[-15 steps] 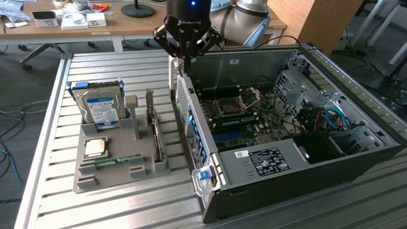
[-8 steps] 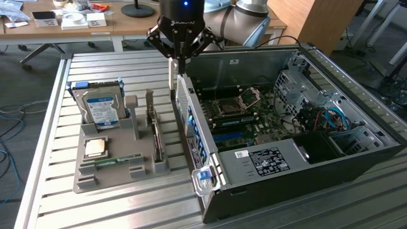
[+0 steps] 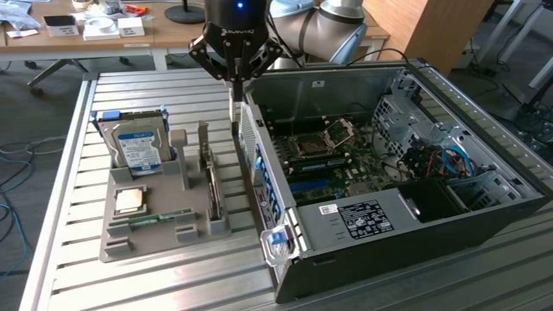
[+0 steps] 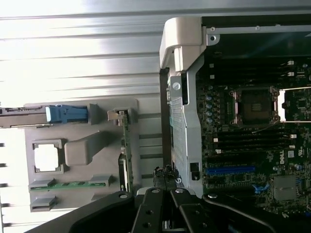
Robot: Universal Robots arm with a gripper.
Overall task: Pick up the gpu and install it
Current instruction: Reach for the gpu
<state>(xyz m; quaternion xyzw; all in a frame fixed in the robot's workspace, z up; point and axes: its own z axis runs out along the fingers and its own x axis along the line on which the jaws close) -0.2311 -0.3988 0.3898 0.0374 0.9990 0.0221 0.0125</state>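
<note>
The jaws (image 3: 233, 111) are shut tight with nothing in them. They hang just outside the case's (image 3: 484, 220) rear wall, over the gap between case and grey holder (image 3: 121, 249). The gpu (image 3: 210, 178) stands on edge in the holder's slot nearest the case, below the jaws and slightly to the side away from the case. Its long axis runs parallel to the case's rear wall, and its silver bracket stands upright at the end closer to the jaws. It looks like a thin, dark board with a green edge. Farther from the case stands the hard drive (image 3: 138, 146). The bench (image 3: 129, 285) carries everything.
</note>
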